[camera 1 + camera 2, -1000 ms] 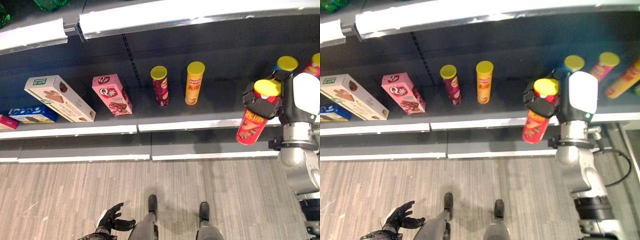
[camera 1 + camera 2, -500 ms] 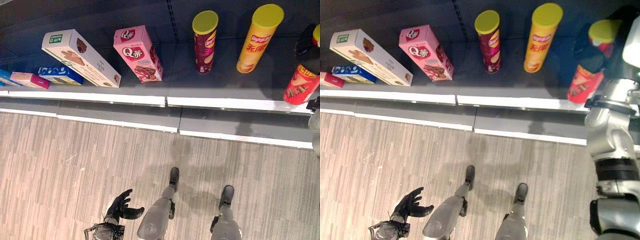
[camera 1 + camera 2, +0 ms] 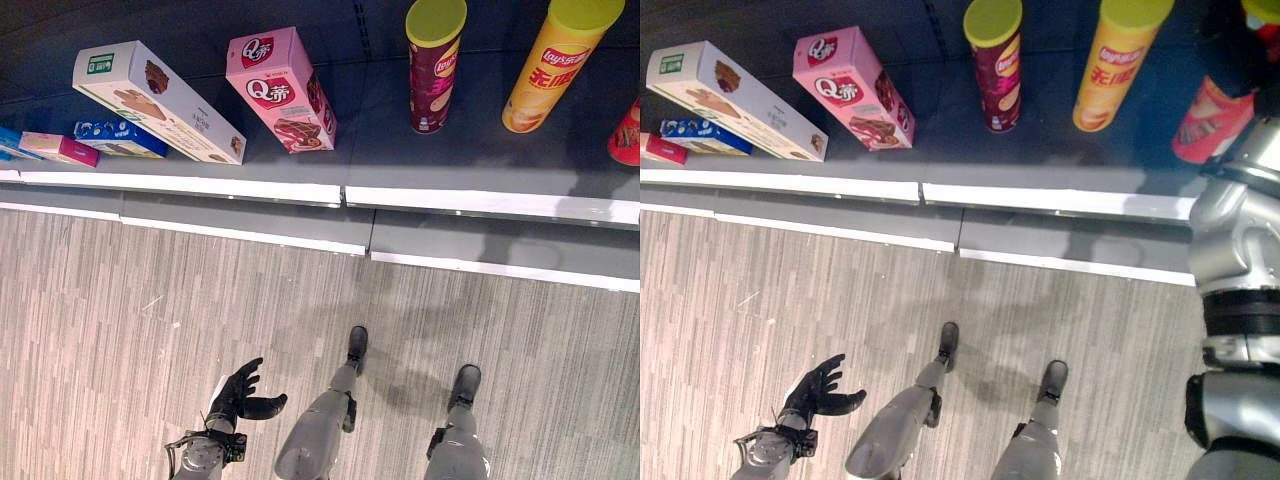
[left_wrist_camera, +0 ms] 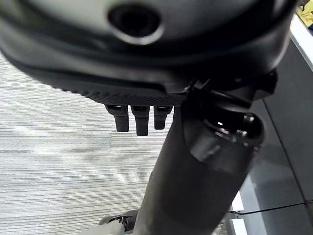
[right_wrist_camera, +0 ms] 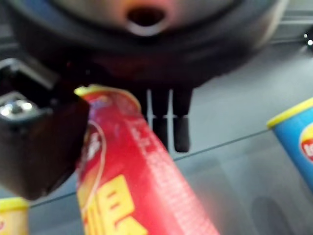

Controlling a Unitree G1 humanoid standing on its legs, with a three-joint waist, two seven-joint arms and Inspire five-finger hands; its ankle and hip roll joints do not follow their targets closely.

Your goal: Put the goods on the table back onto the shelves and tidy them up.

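Observation:
My right hand (image 3: 1243, 45) is shut on a red chip can (image 3: 1212, 118) with a yellow lid, holding it tilted over the dark shelf (image 3: 1060, 170), right of a yellow can (image 3: 555, 62). In the right wrist view the thumb (image 5: 41, 147) presses the red can (image 5: 142, 186) and the fingers (image 5: 168, 117) reach behind it. I cannot tell whether the can's base touches the board. A maroon can (image 3: 432, 65) stands left of the yellow one. My left hand (image 3: 240, 390) hangs open low over the floor.
A pink box (image 3: 282, 90), a long white box (image 3: 155, 100), a blue box (image 3: 118, 135) and a small pink box (image 3: 60, 148) lie on the shelf's left part. A blue can (image 5: 296, 142) stands beyond the red one. A grey ledge (image 3: 250, 225) runs below the shelf edge.
The camera has tilted down and nearer the shelf. My right hand has carried the red can from in front of the shelf edge in over the board. The left hand stays low.

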